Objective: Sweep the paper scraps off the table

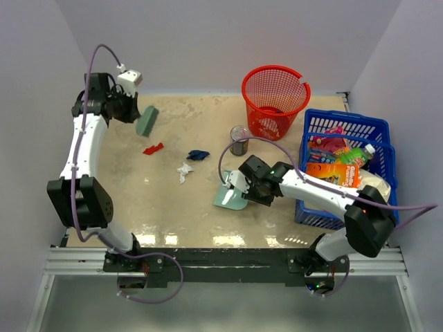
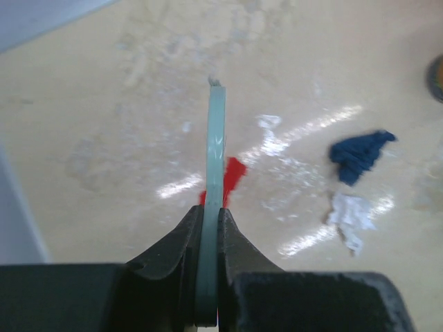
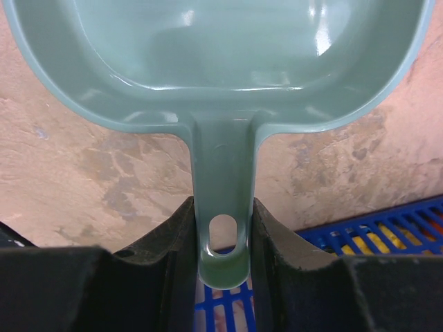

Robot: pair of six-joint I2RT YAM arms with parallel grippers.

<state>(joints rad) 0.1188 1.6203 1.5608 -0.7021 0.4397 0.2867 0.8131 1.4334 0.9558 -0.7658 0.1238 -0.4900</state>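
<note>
Three paper scraps lie on the beige table (image 1: pixel 166 207): a red one (image 1: pixel 153 148), a dark blue one (image 1: pixel 198 155) and a white one (image 1: pixel 184 171). My left gripper (image 1: pixel 130 111) is at the far left, shut on a flat green brush (image 1: pixel 146 121) held above the table behind the red scrap. In the left wrist view the brush (image 2: pixel 216 159) shows edge-on between the jaws (image 2: pixel 210 225), with the red (image 2: pixel 235 173), blue (image 2: pixel 360 155) and white (image 2: pixel 349 214) scraps beyond. My right gripper (image 1: pixel 243 187) is shut on the handle of a pale green dustpan (image 1: pixel 228 199), whose empty pan (image 3: pixel 221 62) rests on the table.
A red mesh basket (image 1: pixel 275 100) stands at the back right, with a tin can (image 1: pixel 239 140) in front of it. A blue crate (image 1: pixel 377 131) of packaged goods lines the right side, close to my right arm. Pale walls enclose the table.
</note>
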